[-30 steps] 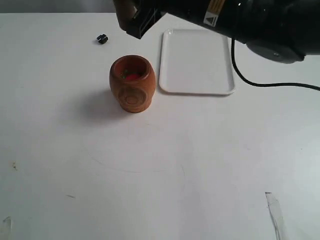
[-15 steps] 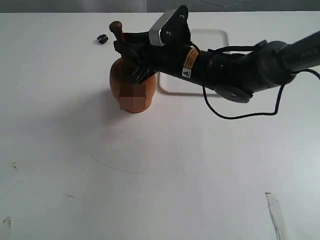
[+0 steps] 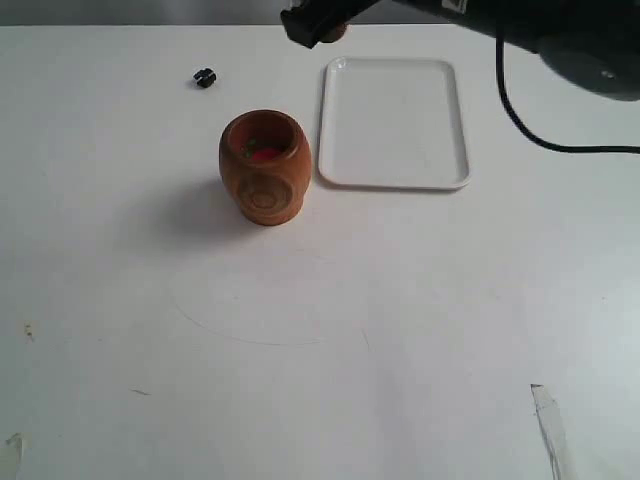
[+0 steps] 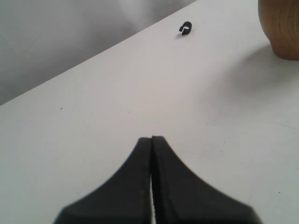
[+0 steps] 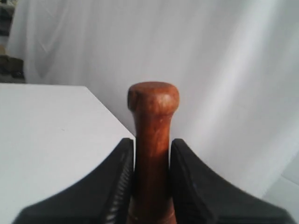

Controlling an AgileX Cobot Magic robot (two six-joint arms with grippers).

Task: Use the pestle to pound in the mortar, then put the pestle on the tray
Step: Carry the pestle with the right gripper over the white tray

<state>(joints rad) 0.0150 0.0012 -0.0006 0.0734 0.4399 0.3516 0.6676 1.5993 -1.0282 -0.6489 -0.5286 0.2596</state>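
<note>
The orange-brown mortar (image 3: 264,166) stands upright on the white table, with red and green bits showing inside; its side also shows in the left wrist view as the mortar (image 4: 282,28). The white tray (image 3: 393,122) lies flat just right of it. My right gripper (image 5: 152,144) is shut on the brown pestle (image 5: 152,140), whose small knob points up. In the exterior view the right gripper (image 3: 312,22) is high at the top edge, above the tray's far left corner, with a bit of the pestle (image 3: 333,33) showing. My left gripper (image 4: 152,138) is shut and holds nothing, low over bare table.
A small black clip (image 3: 204,77) lies on the table behind and left of the mortar, also seen as the black clip (image 4: 186,29). A black cable (image 3: 520,125) hangs from the right arm to the right of the tray. A transparent strip (image 3: 550,425) lies near the front right.
The right gripper has lifted the pestle out of the mortar and up to the top edge of the exterior view. The mortar's inside shows again. The left gripper's motion cannot be judged.
</note>
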